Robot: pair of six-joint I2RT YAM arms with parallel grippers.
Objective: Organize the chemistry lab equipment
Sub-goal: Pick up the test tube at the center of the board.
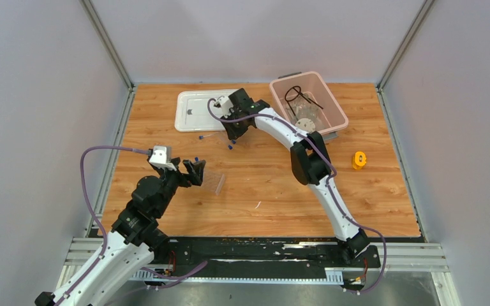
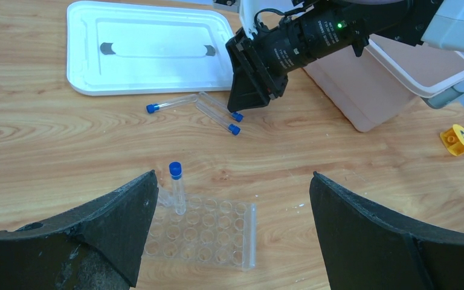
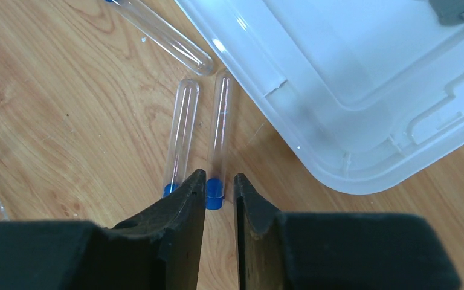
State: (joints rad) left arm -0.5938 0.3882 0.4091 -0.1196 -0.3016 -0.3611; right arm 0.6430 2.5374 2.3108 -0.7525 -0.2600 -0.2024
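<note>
Tube (image 3: 220, 133) lies flat on the table (image 3: 66, 121), tight between the lid (image 3: 350, 90) edge and another tube (image 3: 181, 133), cap (image 3: 214, 194) toward us. Our right gripper (image 3: 219, 178) is slightly apart around the cap; left gripper (image 2: 232, 175) wide apart.

There are four tiny blue-capped tubes (image 2: 177, 187), three lying down and one standing up. There is one clear tube rack (image 2: 208, 232), one pink bin (image 1: 334, 97), one white lid (image 2: 145, 48) and one small orange object (image 2: 457, 139). There is one black wire ring tripod (image 1: 293, 92) too.
</note>
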